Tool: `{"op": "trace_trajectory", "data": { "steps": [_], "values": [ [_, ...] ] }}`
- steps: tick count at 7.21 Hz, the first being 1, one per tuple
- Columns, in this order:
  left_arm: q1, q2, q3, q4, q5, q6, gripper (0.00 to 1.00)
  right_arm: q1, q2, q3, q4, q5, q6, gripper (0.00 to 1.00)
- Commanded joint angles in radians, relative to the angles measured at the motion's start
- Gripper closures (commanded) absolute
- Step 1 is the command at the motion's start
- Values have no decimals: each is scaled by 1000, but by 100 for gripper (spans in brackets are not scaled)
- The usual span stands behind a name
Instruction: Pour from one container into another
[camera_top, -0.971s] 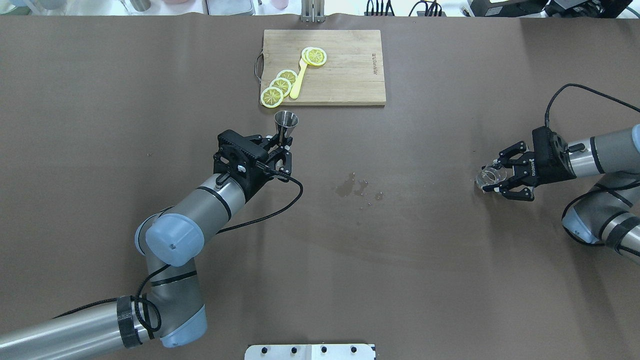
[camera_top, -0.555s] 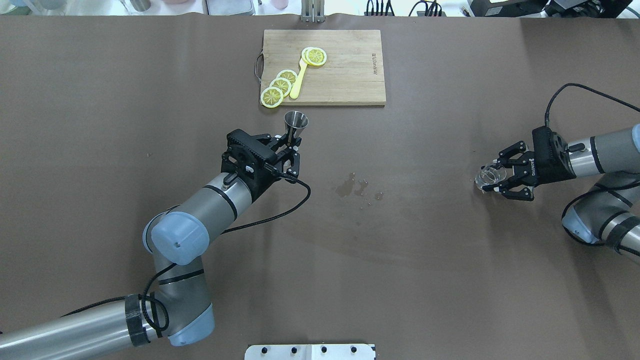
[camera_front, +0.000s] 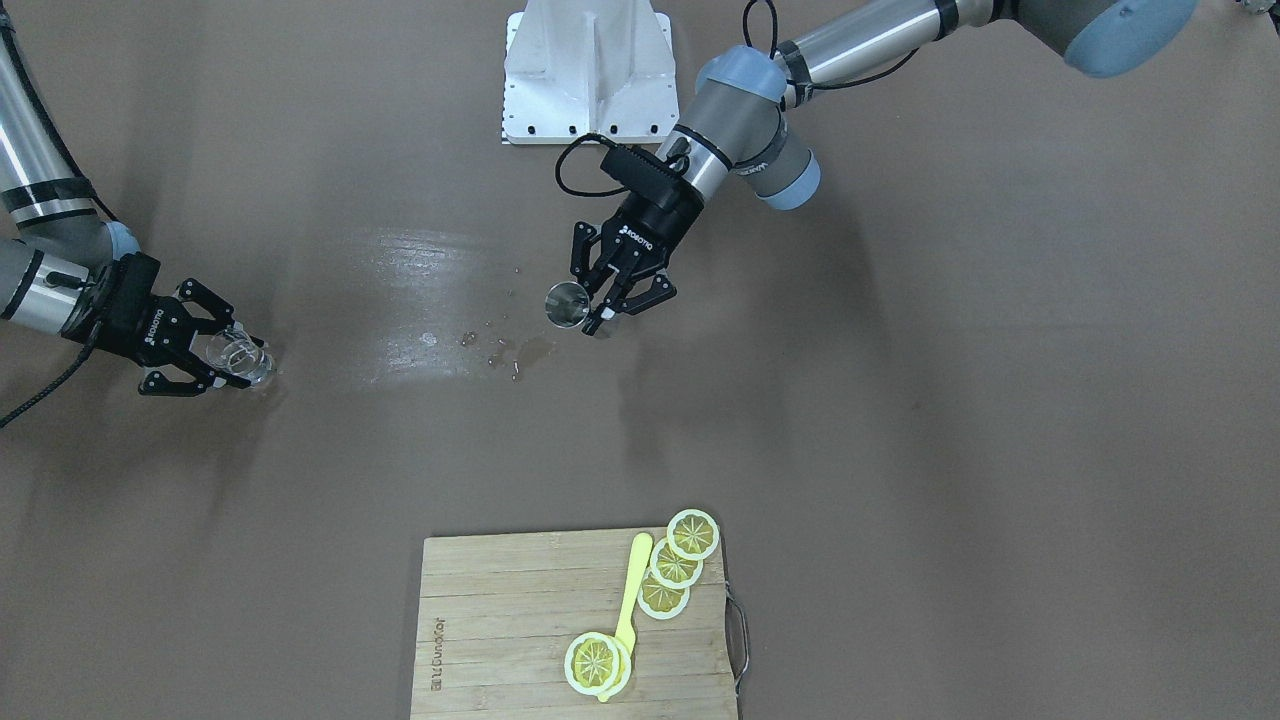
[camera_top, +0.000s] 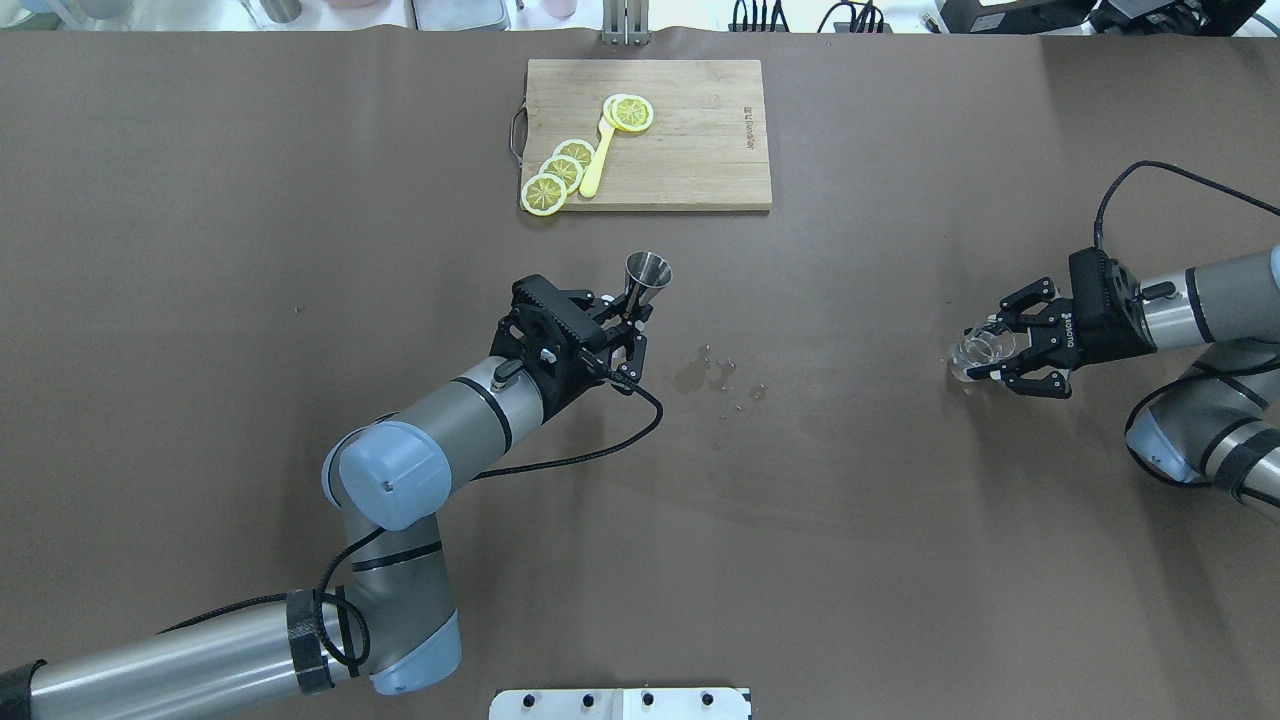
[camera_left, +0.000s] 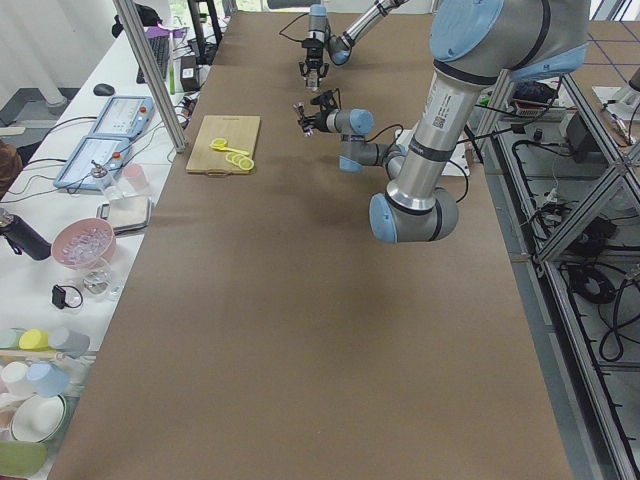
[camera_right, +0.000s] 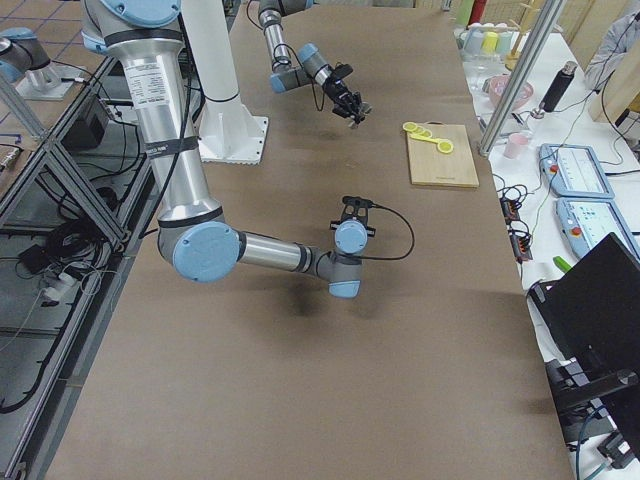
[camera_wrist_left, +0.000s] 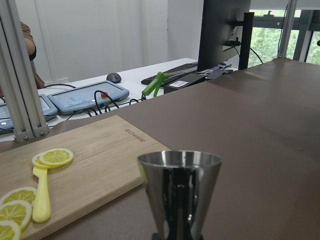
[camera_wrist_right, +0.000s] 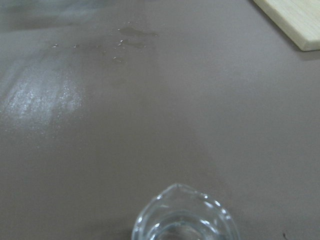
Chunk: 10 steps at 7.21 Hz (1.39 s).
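Jigger (camera_top: 646, 278): steel cone, upright, mouth up, near the middle of the table (camera_top: 200, 250), on the robot's side of the cutting board (camera_top: 690, 150) and apart from it. I cannot tell its contents from any view.
Left gripper (camera_top: 628, 318): mine, closed on the jigger's lower part, one finger on each side, the cone standing above the fingers. The base is clear of the table.
Glass pitcher (camera_top: 968, 352): small, clear, spouted, far out on my right side of the table, well apart from the jigger. Liquid level not readable through the glass.
Right gripper (camera_top: 986, 348): fingers only part-way closed, wrapped around the glass pitcher, one on each side of its wall.
Spill (camera_top: 705, 375): wet patch and a few droplets on the table between the two containers, nearer the jigger, just to its right in the overhead view.
Board contents: lemon slices (camera_top: 560, 170) in two groups, with a yellow spoon (camera_top: 598, 160) lying between them.
Left wrist view: jigger rim level, board and slices behind it.
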Motion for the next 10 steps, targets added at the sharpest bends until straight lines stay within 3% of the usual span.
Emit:
{"op": "trace_trajectory", "data": {
  "steps": [1,2,7,10],
  "values": [
    [0,5,-11,-69,-55,70,100,21,3,26,-38,51,-9,89],
    [3,-2,-10,-74,-78,98,100,23,18,27,-50,51,-12,100],
    [3,-18,-10,-71,-92,126,100,24,128,30,-105,49,-91,100],
    [28,-32,-13,-71,-130,153,100,24,158,114,-231,36,-92,100]
  ]
}}
